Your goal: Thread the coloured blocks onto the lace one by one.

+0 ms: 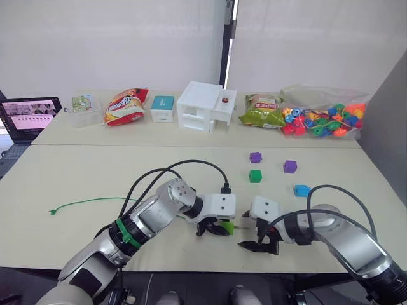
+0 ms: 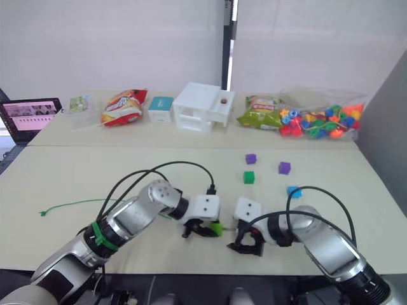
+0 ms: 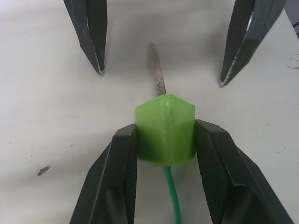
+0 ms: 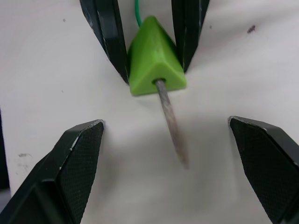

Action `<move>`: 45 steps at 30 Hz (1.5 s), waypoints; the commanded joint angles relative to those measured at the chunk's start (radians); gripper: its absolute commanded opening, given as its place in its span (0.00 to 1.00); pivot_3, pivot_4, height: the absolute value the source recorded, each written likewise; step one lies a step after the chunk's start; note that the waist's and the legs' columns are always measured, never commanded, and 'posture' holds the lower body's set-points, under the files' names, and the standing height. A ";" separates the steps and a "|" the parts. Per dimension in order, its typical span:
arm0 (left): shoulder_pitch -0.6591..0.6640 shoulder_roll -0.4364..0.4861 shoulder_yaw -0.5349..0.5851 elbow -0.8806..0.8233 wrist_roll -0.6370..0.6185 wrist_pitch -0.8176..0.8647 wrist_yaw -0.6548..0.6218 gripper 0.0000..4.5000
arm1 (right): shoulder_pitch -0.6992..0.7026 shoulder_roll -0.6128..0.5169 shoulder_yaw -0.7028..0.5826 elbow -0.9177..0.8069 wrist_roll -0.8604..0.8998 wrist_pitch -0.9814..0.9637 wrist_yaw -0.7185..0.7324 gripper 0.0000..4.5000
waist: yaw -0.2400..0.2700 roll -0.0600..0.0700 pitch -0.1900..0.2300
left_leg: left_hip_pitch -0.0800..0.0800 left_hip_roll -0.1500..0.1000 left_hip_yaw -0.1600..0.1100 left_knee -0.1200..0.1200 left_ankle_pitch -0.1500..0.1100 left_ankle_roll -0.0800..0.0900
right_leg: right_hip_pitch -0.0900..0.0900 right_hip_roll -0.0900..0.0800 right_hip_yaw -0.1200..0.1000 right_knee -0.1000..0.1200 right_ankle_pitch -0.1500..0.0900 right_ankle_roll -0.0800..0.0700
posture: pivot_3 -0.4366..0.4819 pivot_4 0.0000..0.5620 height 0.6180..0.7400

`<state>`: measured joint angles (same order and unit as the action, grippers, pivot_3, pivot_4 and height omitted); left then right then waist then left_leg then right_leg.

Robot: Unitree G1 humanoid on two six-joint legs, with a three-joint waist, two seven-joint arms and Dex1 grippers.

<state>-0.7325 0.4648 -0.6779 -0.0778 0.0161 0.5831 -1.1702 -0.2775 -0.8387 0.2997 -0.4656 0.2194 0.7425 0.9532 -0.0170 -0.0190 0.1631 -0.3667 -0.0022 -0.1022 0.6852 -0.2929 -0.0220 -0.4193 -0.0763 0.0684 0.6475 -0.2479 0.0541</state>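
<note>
Head camera views first: your left gripper [image 1: 215, 229] clamps the lime green wedge [image 1: 226, 227] low over the near edge of the beige table [image 1: 76, 184]. Your right gripper [image 1: 257, 244] faces it from just beside, fingers spread. Past them, further across the table, lie two purple cubes [image 1: 255, 157] [image 1: 290, 166], a dark green cube [image 1: 255, 176] and a blue block [image 1: 301, 190]. The bright green lace [image 1: 89, 203] trails off to your left, ending in a knotted tail.

Left wrist view: your two fingers [image 3: 117, 172] pinch the wedge by its sides. The lace's stiff needle tip [image 3: 157, 70] has passed through it and sticks out the far side, pointing into the gap between the open right fingers [image 3: 91, 32].

Right wrist view: the tip [image 4: 172, 121] sticks out of the wedge above the table, its long axis aimed roughly at you between your wide-open fingers [image 4: 70, 163], angled a little off centre. Your right gripper is the nearer one to take it; closing across the tip looks like the next move.
</note>
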 commanded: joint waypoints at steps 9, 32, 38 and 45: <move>0.035 0.020 -0.037 0.031 0.026 0.013 -0.022 0.28 | -0.027 0.017 0.031 0.069 -0.042 -0.099 0.011 0.88 | -0.003 0.000 0.000 | 0.002 0.000 0.000 0.000 0.000 0.000 | 0.001 0.000 0.000 0.000 0.000 0.000 | 0.48 0.27 1.00; 0.192 0.279 0.148 -0.010 -0.007 -0.073 -0.069 0.28 | -0.116 0.014 0.060 0.157 -0.090 -0.229 0.092 0.00 | -0.043 0.000 0.000 | 0.017 0.003 0.000 -0.006 -0.001 0.001 | 0.015 0.003 0.000 -0.001 -0.001 -0.001 | 0.48 0.27 1.00; 0.358 0.623 0.404 0.239 -0.062 -0.401 -0.153 0.28 | -0.128 0.012 0.042 0.090 -0.076 -0.182 0.095 0.00 | -0.067 0.001 0.000 | 0.023 0.013 0.002 -0.010 -0.002 0.003 | 0.015 0.012 0.001 0.000 -0.005 -0.008 | 0.48 0.27 1.00; 0.416 0.771 0.506 0.567 -0.025 -0.721 -0.186 0.28 | -0.125 0.011 0.037 0.074 -0.072 -0.176 0.097 0.00 | -0.060 0.002 0.001 | 0.025 0.018 0.003 -0.014 -0.002 0.003 | 0.013 0.017 0.001 0.001 -0.008 -0.012 | 0.48 0.27 1.00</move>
<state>-0.3411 1.2002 -0.1735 0.3983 -0.0708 -0.0916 -1.3477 -0.3900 -0.8247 0.3675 -0.3603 0.1404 0.5657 1.0462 -0.0775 -0.0167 0.1645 -0.3422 0.0159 -0.0987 0.6706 -0.2948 -0.0189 -0.4065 -0.0593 0.0692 0.6482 -0.2559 0.0417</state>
